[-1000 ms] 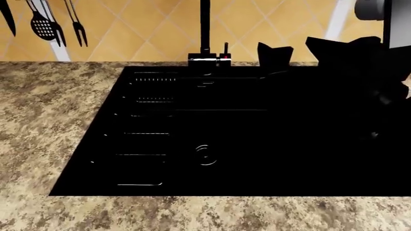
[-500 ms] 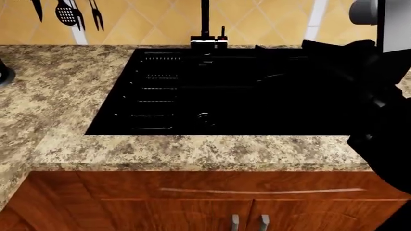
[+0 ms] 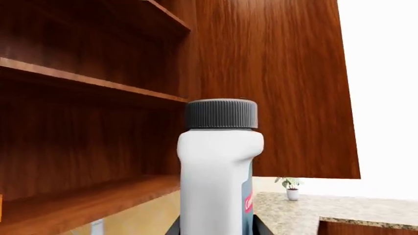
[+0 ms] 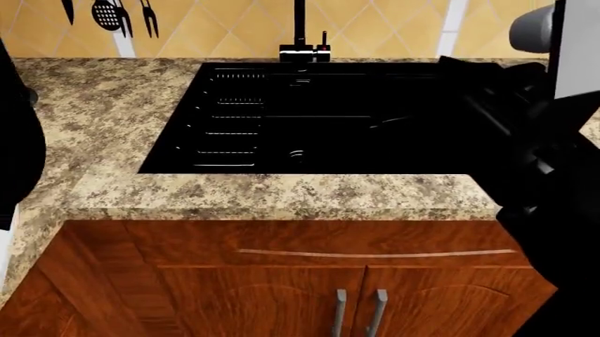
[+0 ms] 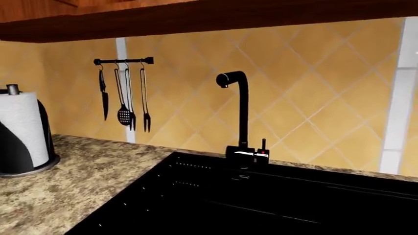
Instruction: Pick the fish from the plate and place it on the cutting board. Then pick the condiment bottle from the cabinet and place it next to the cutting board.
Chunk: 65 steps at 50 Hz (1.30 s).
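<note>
**Bottle in hand, board out of sight**

Your head camera looks down on the bench (image 4: 112, 119) and its black sink (image 4: 328, 119), with cabinet doors (image 4: 281, 295) below; the faucet (image 4: 300, 35) stands at the far edge. No board, plate or fish shows in any view, so you cannot tell from here whether the fish step is done.

The open cabinet (image 3: 78, 147) fills the left wrist view, its shelves bare where they show. In front of it stands the bottle (image 3: 219, 171), upright, white-bodied with a ribbed grey cap and a sliver of blue label with red. It sits centred and close to the lens, clear of the shelves, which suggests your left end effector is closed around its base; only dark edges of the fingers peek out there.

The right end effector itself is a dark shape over the sink in the head view; its camera faces the faucet, utensil rail (image 5: 124, 61) and paper towel (image 5: 23, 129). The right arm looks parked near the sink, judging by the head view.
</note>
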Tool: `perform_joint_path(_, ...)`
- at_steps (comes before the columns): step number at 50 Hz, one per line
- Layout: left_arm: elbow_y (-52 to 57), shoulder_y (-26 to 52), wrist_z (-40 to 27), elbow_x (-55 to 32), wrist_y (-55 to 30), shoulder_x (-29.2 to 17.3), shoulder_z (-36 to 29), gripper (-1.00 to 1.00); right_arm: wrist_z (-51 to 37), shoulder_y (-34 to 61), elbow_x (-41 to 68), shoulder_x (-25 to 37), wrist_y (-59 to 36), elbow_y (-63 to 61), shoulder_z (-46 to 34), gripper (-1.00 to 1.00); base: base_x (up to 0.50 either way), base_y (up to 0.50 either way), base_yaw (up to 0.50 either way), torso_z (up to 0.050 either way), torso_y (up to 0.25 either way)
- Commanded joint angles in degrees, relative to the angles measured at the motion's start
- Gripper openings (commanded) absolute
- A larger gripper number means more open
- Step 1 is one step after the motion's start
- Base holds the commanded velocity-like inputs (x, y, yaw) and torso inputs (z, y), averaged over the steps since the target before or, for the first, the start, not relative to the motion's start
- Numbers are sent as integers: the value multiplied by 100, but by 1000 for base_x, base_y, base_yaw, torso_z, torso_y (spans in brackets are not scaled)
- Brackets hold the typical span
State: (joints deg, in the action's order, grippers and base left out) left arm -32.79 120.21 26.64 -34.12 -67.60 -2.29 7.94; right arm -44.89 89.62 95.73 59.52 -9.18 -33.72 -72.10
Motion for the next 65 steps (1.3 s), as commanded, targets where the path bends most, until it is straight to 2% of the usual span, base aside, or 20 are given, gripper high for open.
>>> perform_joint_path(1, 2986, -1543, -1004, -1039, -1778, 43, 734, -100, -268, -269, -717, 147, 248, -358, -13, 100, 0, 0, 0, 0, 0)
perform_joint_path(5, 3566, -1939, -1457, -1597, -2219, 70, 1051, -100, -419, -485, -882, 235, 417, -471, -49, 100, 0, 0, 0, 0, 0)
perform_joint_path(14, 3944, -2586, -3593, -4281, -2194, -301, 1079, -100, -583, -612, -1012, 330, 425, -725, -96, 100, 0, 0, 0, 0, 0)
perform_joint_path(21, 4297, -3155, -4654, -5453, -2103, -401, 997, -100, -644, -804, -1250, 779, 518, -961, -129, 100, 0, 0, 0, 0, 0)
perform_joint_path(24, 4614, -3461, -4869, -5699, -2044, -424, 923, -100, -610, -985, -1499, 899, 676, -976, -167, 100, 0, 0, 0, 0, 0)
perform_joint_path(32, 5431, -4386, -4767, -5599, -1844, -463, 766, -100, -644, -1381, -2008, 1053, 933, -1008, -302, 100, 0, 0, 0, 0, 0)
perform_joint_path(41, 6007, -5183, -4285, -4990, -1564, -595, 604, -100, -695, -1702, -2345, 1065, 1211, -965, -392, 100, -127, -212, 0, 2, 0)
perform_joint_path(53, 6230, -5398, -4186, -4795, -1219, -692, 617, -100, -741, -1821, -2398, 1214, 1369, -907, -372, 100, -264, -500, 0, 0, 0)
perform_joint_path(65, 6603, -5856, -3705, -4120, -623, -701, 448, -100, -685, -1859, -2367, 1445, 1440, -881, -340, 100, -264, -500, 0, 0, 0)
